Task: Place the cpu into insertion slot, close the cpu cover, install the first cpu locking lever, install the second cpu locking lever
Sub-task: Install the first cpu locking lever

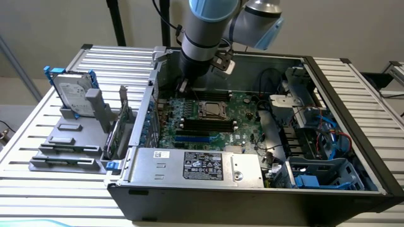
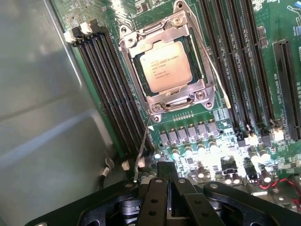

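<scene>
Hand (image 2: 168, 186) hovering low over the motherboard (image 2: 282, 19). Fingers looking pressed together and gripping nothing.

Just off its tip, the free end of a thin wire locking lever (image 2: 142, 150) is sticking out from the socket corner. It appears to be standing loose rather than tucked down.

Beyond it, the cpu (image 2: 167, 66) is sitting flat in the insertion slot (image 2: 128, 51), with the cpu cover (image 2: 181, 96) lying closed over its edges. A second lever (image 2: 212, 70) is running along the far side, apparently also unhooked. Long black memory slots (image 2: 106, 84) are flanking the socket on both sides.

Judging the step in hand as the first lever. To go well, the closed fingertips should be pressing near the wire's free end, sweeping it down and under its catch. They should be staying off the memory slots and the cover.

The open case (image 1: 252, 208) is lying on the slatted tabletop (image 1: 38, 189).
</scene>
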`<state>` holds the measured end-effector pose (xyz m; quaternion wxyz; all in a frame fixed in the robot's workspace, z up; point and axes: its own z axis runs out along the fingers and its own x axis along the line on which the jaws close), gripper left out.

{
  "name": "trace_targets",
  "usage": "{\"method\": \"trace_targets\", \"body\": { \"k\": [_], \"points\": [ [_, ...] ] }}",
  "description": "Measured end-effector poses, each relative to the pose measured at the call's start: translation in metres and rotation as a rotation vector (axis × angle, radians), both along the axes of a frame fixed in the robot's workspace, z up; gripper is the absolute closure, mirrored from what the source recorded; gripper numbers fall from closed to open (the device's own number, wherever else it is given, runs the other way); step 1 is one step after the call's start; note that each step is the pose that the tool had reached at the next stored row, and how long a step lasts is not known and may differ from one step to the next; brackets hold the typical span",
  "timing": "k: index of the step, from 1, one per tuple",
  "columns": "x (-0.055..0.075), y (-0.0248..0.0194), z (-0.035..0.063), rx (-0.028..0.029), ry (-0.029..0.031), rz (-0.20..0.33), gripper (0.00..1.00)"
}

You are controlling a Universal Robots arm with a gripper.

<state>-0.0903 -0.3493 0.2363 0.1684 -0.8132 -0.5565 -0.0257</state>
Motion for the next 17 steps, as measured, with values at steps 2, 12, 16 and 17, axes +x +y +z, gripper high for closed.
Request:
{"method": "trace_targets", "body": {
  "k": [2,12,16,17],
  "points": [
    [-0.0007,0.0000,0.0006,0.0096,0.0031,-0.015,0.89],
    [-0.0034,0.0000,0.0025,0.0553,0.0134,-0.096,0.89],
    [-0.0035,0.0000,0.0025,0.0692,0.0132,-0.127,0.89],
    [-0.0035,0.0000,0.0025,0.0715,0.0132,-0.133,0.89]
  ]
}}
